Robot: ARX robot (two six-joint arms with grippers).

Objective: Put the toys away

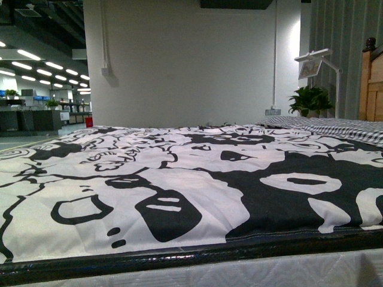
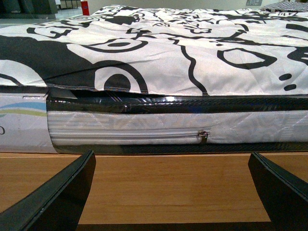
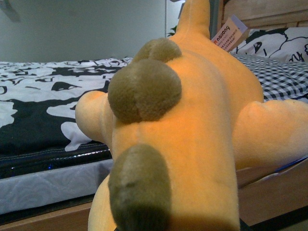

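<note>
Orange plush toy (image 3: 183, 134) fills the right wrist view, most likely mid-carry beside the bed.

The toy sits right against that camera with its brown patches and stubby limbs toward the lens and a paper tag (image 3: 228, 33) at its far end. Behind it lie the black-and-white quilt (image 3: 43, 91), a checked sheet (image 3: 279, 72) and the wooden headboard (image 3: 255, 9). The toy hides the right hand, so I cannot tell whether it pinches the toy. The front view shows neither the toy nor an arm. The left hand (image 2: 172, 158) is spread and empty, facing the mattress (image 2: 144, 125) side above the wooden bed frame (image 2: 168, 183). I judge this to be the transport step. No bin or shelf is visible, so the next move calls for finding the drop-off spot and keeping the soft body from slipping.
</note>
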